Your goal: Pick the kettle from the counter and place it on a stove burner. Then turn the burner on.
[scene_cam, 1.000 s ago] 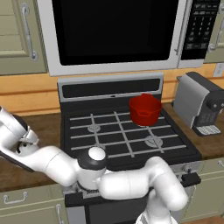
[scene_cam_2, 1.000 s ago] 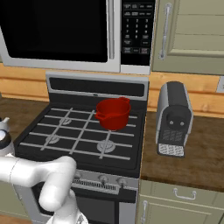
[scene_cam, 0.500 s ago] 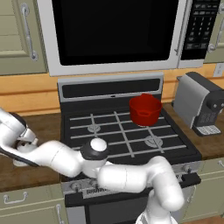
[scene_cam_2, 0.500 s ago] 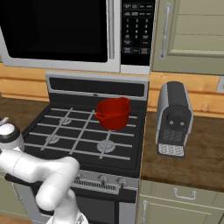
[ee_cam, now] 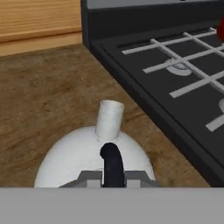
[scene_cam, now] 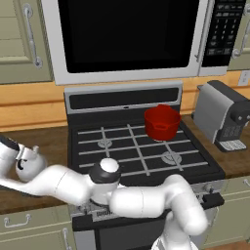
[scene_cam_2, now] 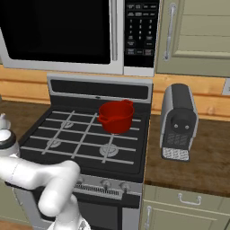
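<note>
The small white dome-shaped kettle (ee_cam: 83, 159) sits on the dark wood counter (ee_cam: 43, 96) left of the black stove, its short spout (ee_cam: 109, 118) pointing away from the hand. My gripper (ee_cam: 113, 177) is right above it, shut on the thin black handle (ee_cam: 113, 159), with a finger tip pressed to each side. In the left base view the kettle (scene_cam: 33, 163) shows at the far left under my hand (scene_cam: 14, 158). I cannot tell whether it rests on the counter or hangs just above. The nearest burner (ee_cam: 179, 70) is bare.
A red pot (scene_cam: 162, 122) occupies the back right burner; the front right burner (scene_cam: 171, 157) and back left burner (scene_cam: 104, 143) are bare. A grey coffee machine (scene_cam_2: 179, 121) stands on the right counter. A microwave (scene_cam: 127, 34) hangs over the stove. My forearm crosses the stove's front edge.
The arm's dark-capped elbow joint has shifted slightly at the right base view's left edge. The hand stays at the kettle, which has visibly moved.
</note>
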Motion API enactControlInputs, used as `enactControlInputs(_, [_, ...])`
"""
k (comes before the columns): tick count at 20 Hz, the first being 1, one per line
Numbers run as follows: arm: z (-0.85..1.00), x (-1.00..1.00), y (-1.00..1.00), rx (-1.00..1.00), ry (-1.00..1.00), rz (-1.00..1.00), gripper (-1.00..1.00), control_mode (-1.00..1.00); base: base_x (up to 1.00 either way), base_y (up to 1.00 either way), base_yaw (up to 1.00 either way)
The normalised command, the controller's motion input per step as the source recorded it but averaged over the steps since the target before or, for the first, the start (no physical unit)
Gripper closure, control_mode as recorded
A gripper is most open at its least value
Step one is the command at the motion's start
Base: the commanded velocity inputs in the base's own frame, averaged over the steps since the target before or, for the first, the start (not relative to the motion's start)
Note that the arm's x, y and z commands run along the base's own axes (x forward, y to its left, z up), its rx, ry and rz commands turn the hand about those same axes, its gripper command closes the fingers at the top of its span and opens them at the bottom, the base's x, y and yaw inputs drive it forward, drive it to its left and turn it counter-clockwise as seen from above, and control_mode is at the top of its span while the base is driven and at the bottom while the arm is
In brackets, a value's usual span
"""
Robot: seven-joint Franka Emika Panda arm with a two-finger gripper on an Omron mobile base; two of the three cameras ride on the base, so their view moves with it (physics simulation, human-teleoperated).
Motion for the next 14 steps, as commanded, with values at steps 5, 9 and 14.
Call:
enactControlInputs(5, [0.03,-0.97,-0.96,-0.10,-0.72,0.00,1.00,-1.00,0.00,0.00,0.00])
enactControlInputs(9, [0.11,-0.62,-1.00,-0.02,-0.46,0.00,1.00,-1.00,0.00,0.00,0.00])
enactControlInputs(14, [0.27,-0.12,-1.00,0.11,-0.25,-0.06,1.00,-1.00,0.00,0.00,0.00])
